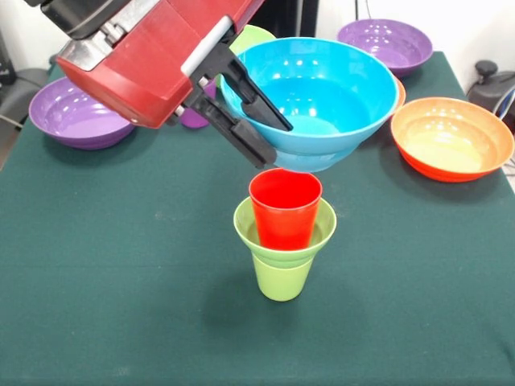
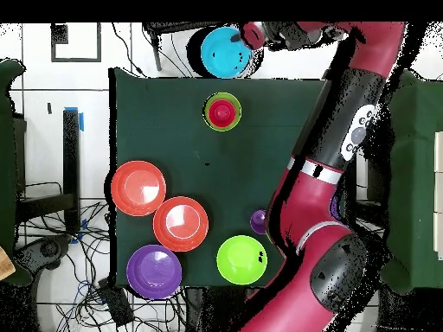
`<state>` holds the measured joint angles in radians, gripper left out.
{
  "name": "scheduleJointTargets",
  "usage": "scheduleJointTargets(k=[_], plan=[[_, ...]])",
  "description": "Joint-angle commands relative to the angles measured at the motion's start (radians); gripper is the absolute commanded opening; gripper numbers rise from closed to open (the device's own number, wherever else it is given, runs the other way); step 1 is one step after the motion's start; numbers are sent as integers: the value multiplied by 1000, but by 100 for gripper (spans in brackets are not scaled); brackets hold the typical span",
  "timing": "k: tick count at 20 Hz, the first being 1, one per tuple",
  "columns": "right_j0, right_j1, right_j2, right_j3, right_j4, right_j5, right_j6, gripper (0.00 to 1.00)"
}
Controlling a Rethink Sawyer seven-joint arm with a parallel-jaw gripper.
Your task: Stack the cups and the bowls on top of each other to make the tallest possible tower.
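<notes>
gripper [image 1: 256, 122] pinching blue bowl [image 1: 322, 96] rim at frame centre-top, bowl held in the air off to one side of red cup [image 1: 283, 207] nested in green stack [image 1: 283, 257].

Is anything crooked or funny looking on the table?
Yes. The blue bowl hangs tilted in the gripper, pinched by its rim off to one side of the red cup, not resting level. The stack below stands straight.

Robotics lab: red Sawyer arm [image 2: 346, 130] mounted at green-clothed table [image 2: 173, 121], loose cables [image 2: 104, 294] tangled on white tiled floor [image 2: 52, 86], tape marks alongside.
</notes>
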<state>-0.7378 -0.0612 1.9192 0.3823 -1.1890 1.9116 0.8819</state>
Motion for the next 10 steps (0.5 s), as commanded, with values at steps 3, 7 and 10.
scheduleJointTargets(k=[3, 7, 10], plan=[[15, 59, -133, -102, -16, 10, -58, 0], [12, 67, -133, -97, -3, 8, -59, 0], [3, 68, -151, -76, 12, -5, -53, 0]])
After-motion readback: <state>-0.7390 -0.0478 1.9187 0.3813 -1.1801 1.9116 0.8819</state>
